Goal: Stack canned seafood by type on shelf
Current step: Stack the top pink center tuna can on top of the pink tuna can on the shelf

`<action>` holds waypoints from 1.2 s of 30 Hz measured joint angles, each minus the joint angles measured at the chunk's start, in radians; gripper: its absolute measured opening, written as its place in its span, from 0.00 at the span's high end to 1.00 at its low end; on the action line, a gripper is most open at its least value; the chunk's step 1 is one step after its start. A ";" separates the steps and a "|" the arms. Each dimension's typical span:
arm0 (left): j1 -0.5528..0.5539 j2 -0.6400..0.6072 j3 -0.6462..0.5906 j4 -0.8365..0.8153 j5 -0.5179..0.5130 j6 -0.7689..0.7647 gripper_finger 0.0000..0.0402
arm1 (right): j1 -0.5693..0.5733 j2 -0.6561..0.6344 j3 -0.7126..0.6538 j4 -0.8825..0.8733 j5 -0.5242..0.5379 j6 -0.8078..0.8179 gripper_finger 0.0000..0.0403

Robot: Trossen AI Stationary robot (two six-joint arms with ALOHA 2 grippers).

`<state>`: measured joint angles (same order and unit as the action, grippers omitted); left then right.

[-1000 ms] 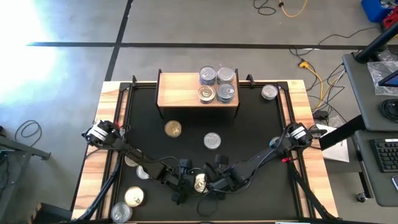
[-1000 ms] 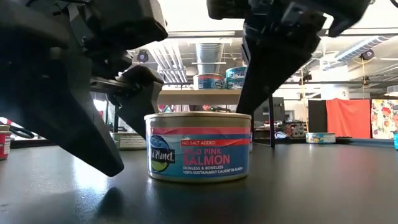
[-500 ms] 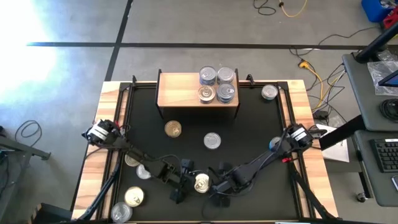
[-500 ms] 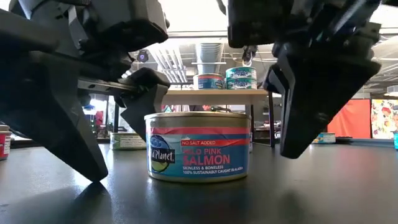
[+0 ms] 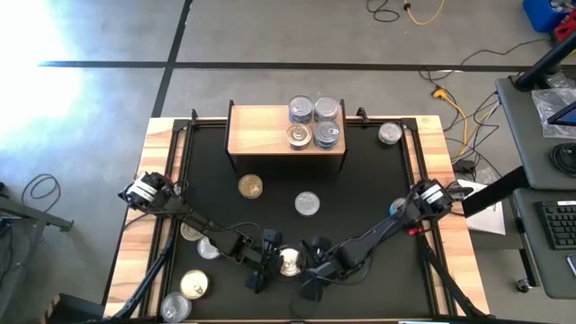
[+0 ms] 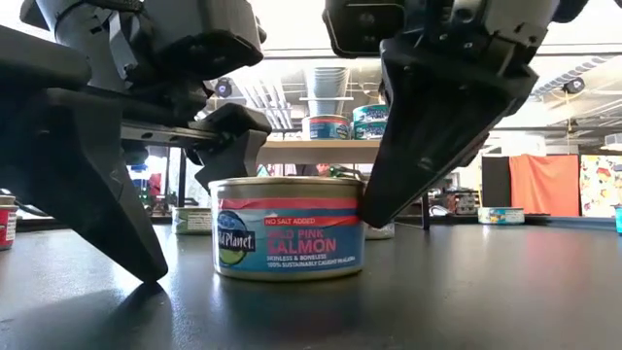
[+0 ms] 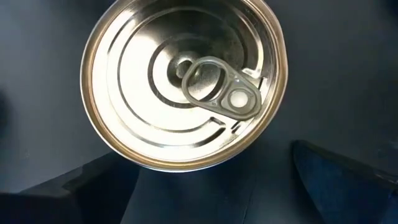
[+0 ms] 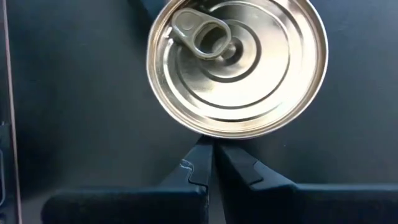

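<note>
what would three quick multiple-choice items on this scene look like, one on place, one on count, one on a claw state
1. Where is the salmon can?
A. on the shelf
B. on the black table between both claws
C. on the floor

2. How many cans stand on the shelf?
A. four
B. one
C. nine

3. The right claw is
A. wide open around the can
B. shut, its tip against the can's side
C. holding the can aloft

Answers:
1 B, the low view shows the can on the table with the open left claw beside it.
2 A, the high view shows four lids.
3 B, the right wrist view shows closed fingers meeting the rim.

blue-and-red labelled salmon tin (image 6: 288, 230), light-wood shelf (image 5: 261, 130), black table (image 5: 360, 193)
</note>
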<state>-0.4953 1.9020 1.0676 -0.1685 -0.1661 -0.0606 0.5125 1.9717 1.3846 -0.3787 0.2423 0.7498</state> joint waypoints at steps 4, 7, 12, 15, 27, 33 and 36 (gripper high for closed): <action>-0.002 0.000 0.000 -0.008 0.016 -0.037 0.00 | -0.022 0.000 0.000 -0.017 -0.003 -0.011 0.97; -0.015 -0.002 -0.001 -0.015 0.010 -0.081 0.00 | -0.036 0.000 0.000 -0.020 -0.002 -0.038 0.97; -0.042 -0.002 0.027 -0.081 -0.007 -0.152 0.00 | -0.047 0.000 0.000 -0.029 0.014 -0.062 0.97; -0.059 -0.002 0.045 -0.108 0.004 -0.197 0.00 | -0.049 0.000 0.000 -0.061 0.032 -0.071 0.97; -0.089 -0.002 0.050 -0.157 -0.042 -0.394 0.00 | 0.006 -0.004 0.000 -0.159 -0.030 -0.068 0.97; -0.077 0.004 0.050 -0.121 -0.123 -0.345 0.00 | 0.034 -0.004 0.000 -0.142 -0.032 -0.053 0.97; -0.065 0.020 0.050 -0.108 -0.121 -0.317 0.00 | 0.032 -0.004 -0.001 -0.083 -0.030 -0.048 0.97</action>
<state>-0.5603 1.9217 1.1175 -0.2770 -0.2867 -0.3777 0.5444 1.9675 1.3832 -0.4614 0.2124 0.7023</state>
